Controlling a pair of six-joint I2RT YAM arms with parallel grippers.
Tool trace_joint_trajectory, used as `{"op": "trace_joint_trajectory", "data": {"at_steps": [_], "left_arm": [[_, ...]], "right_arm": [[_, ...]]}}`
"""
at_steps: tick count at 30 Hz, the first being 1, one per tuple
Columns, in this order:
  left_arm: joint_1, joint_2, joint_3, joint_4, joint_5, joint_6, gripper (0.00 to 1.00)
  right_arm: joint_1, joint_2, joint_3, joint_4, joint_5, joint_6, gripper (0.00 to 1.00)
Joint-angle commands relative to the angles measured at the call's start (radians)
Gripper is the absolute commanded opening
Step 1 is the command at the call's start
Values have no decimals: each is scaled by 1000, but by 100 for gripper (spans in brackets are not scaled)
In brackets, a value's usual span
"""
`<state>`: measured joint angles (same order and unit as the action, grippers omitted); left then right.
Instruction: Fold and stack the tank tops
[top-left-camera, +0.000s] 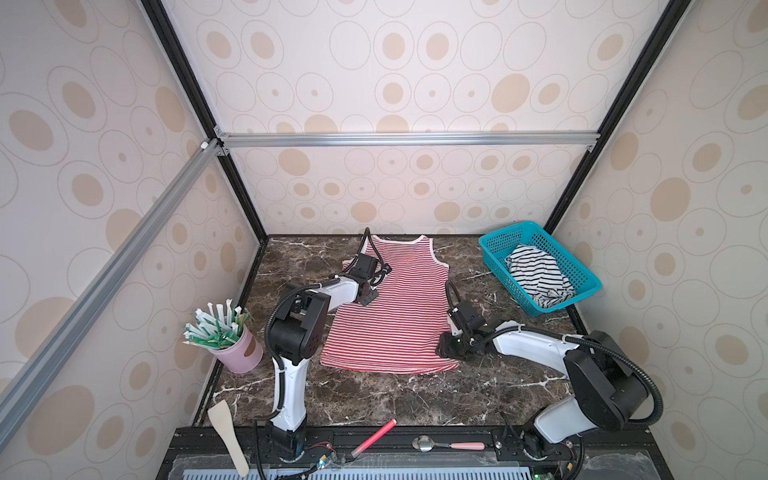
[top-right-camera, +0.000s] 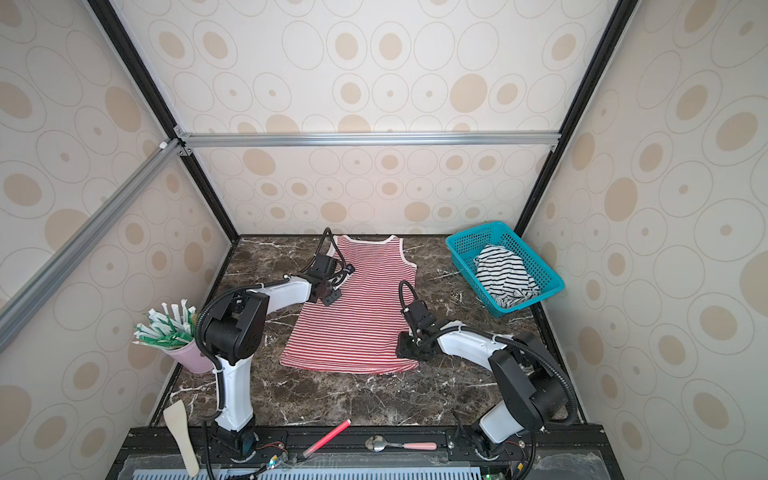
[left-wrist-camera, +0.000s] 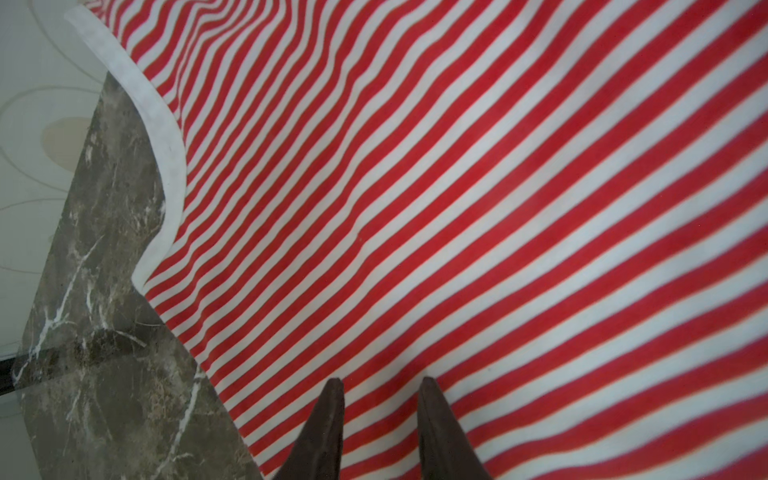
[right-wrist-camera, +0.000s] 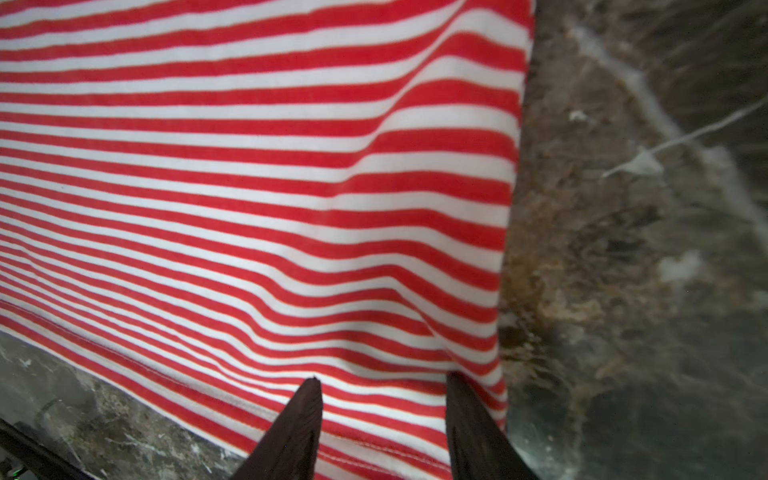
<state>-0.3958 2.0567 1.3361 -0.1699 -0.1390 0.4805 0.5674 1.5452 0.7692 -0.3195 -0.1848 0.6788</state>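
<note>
Red-and-white striped tank top (top-left-camera: 395, 307) lies flat on the marble table (top-left-camera: 374, 399) beneath both claws. The left gripper (left-wrist-camera: 380, 399) has its jaws parted near the armhole side, the right gripper (right-wrist-camera: 382, 386) jaws parted at the hem corner. Well beyond the right claw, a teal mesh basket (top-left-camera: 494, 243) holds the crumpled black-and-white tank top (top-left-camera: 536, 270); to the left and in front of the left claw, a pink cup (top-left-camera: 243, 357) holds green-and-white wrapped sticks (top-left-camera: 216, 328)
</note>
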Motion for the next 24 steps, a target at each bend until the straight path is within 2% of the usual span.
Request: {"op": "trace_joint_trajectory", "data": {"at_steps": [1, 12, 20, 24], "left_arm": [[5, -13, -36, -46, -18, -17, 31], [-29, -164, -318, -54, -38, -30, 31], [-163, -302, -476, -105, -49, -48, 32], [-183, -377, -469, -143, -24, -93, 32]], "right_arm": [[-67, 99, -22, -75, 5, -31, 51], [-244, 222, 233, -227, 117, -121, 51], [-324, 481, 661, -386, 134, -183, 52], [-322, 484, 785, -458, 180, -211, 52]]}}
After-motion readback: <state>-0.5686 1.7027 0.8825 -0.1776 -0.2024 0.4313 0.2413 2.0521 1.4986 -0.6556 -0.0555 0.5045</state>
